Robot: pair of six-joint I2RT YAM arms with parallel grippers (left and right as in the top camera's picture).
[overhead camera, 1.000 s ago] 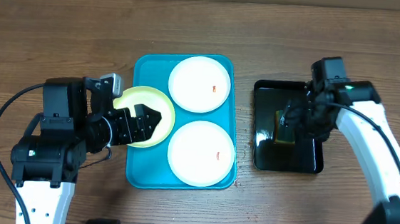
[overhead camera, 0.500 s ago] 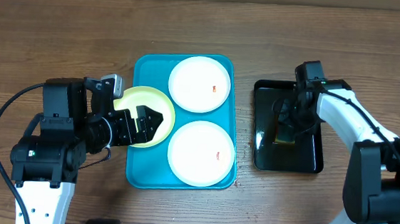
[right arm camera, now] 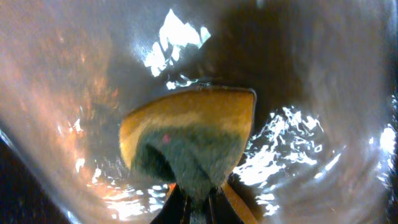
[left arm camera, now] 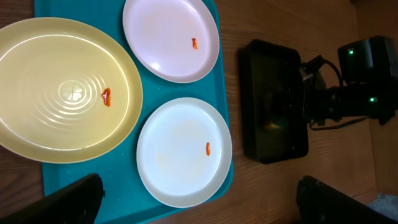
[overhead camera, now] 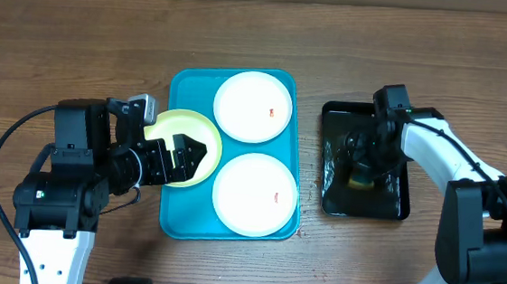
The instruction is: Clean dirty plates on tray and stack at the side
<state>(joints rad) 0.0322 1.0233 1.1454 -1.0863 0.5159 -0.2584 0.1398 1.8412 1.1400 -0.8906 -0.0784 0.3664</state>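
Three plates lie on the turquoise tray [overhead camera: 175,219]: a white one [overhead camera: 253,107] at the back, a white one [overhead camera: 254,193] at the front, and a pale yellow-green one [overhead camera: 172,122] on the left rim. Each carries a small orange-red smear. My left gripper [overhead camera: 189,155] hovers open over the yellow-green plate [left arm camera: 62,93], with nothing between its fingers [left arm camera: 71,199]. My right gripper [overhead camera: 365,164] is down in the black tray [overhead camera: 384,205], shut on a yellow and green sponge [right arm camera: 193,137], which is pinched and folded at the jaws.
The black tray [left arm camera: 273,106] is wet and glossy and sits right of the turquoise tray [left arm camera: 124,177]. Bare wooden table surrounds both trays. The right arm's white link reaches in from the lower right.
My right gripper has closed on the sponge in the black tray, and its wrist has shifted slightly left. The left arm and the plates have not moved.
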